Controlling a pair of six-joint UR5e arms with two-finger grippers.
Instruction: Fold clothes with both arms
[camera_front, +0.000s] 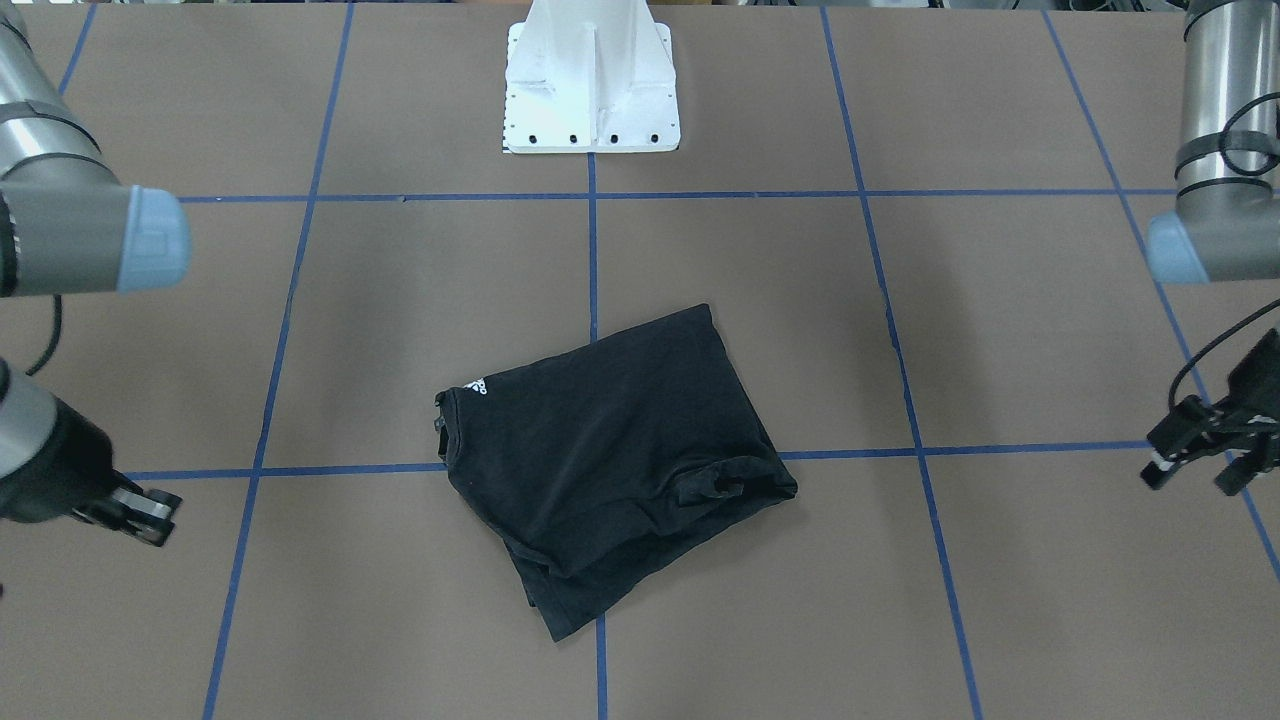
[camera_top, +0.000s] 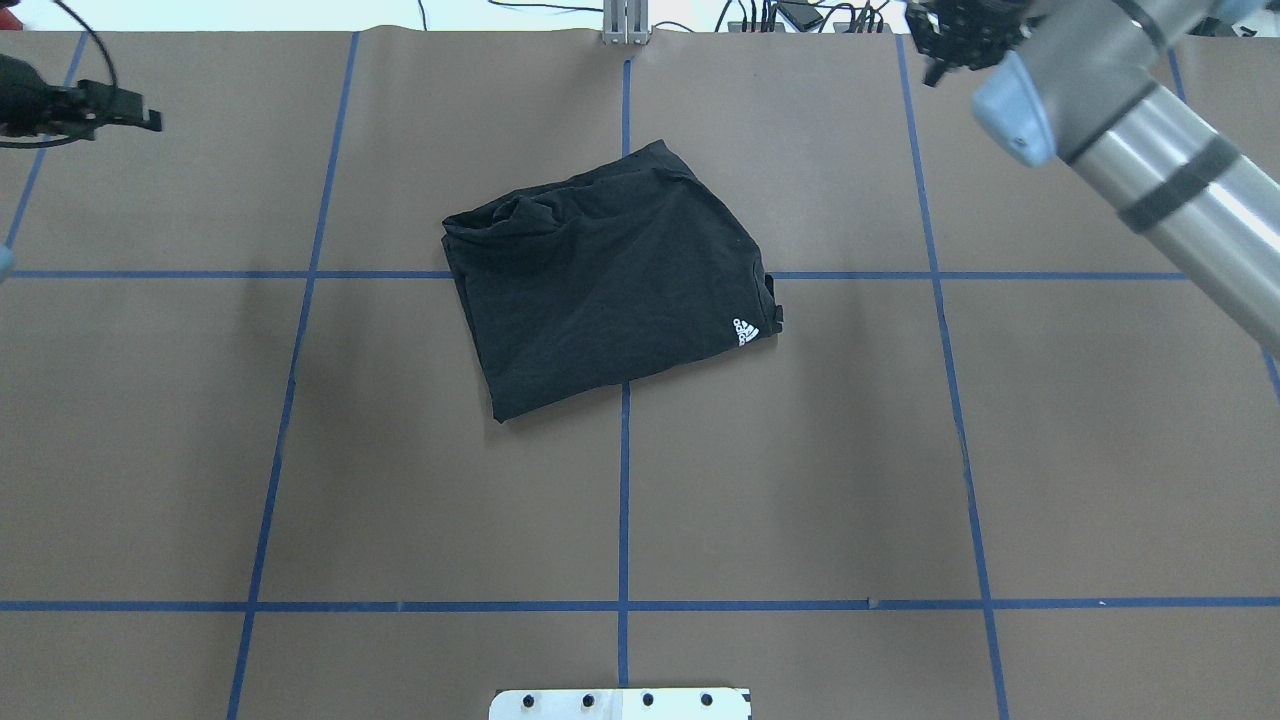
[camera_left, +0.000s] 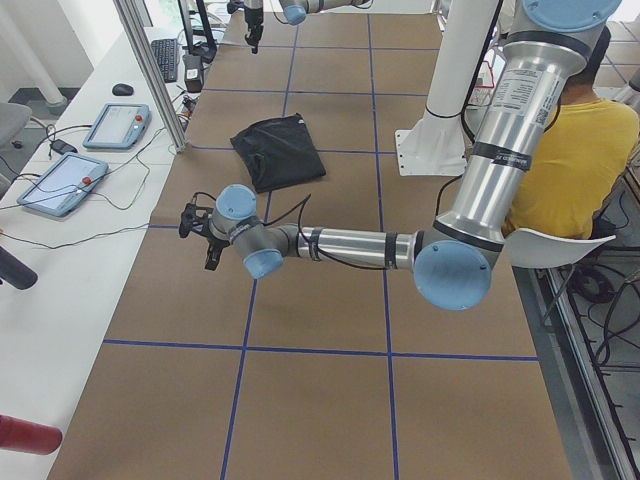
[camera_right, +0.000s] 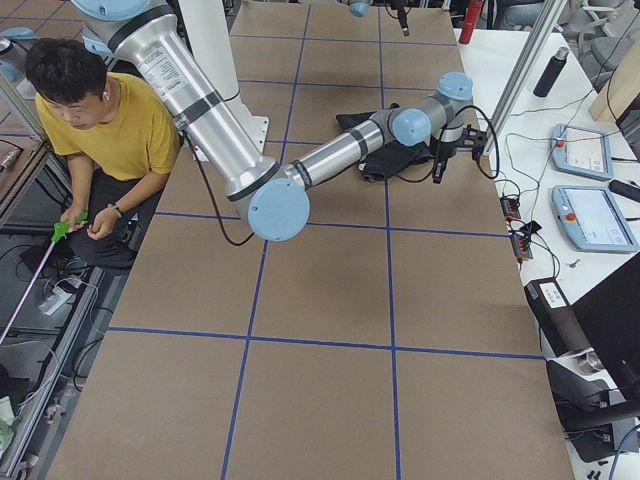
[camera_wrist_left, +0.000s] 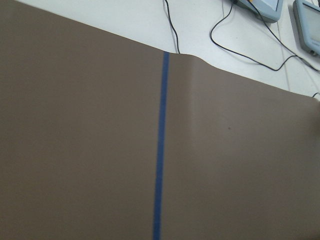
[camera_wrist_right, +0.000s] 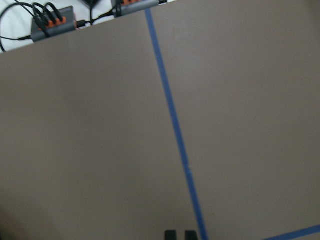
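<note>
Brown table (camera_front: 1000, 330), blue tape grid (camera_front: 593, 250); white base mount (camera_front: 590, 80); yellow-shirted person (camera_right: 120, 130) beside table.

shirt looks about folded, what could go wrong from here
1. The T-shirt is folded unevenly: a bunched lump sits at one corner and a lower layer pokes out past the top one, so the fold may loosen.
2. It lies askew to the blue tape lines, so any further fold could come out crooked.
</note>
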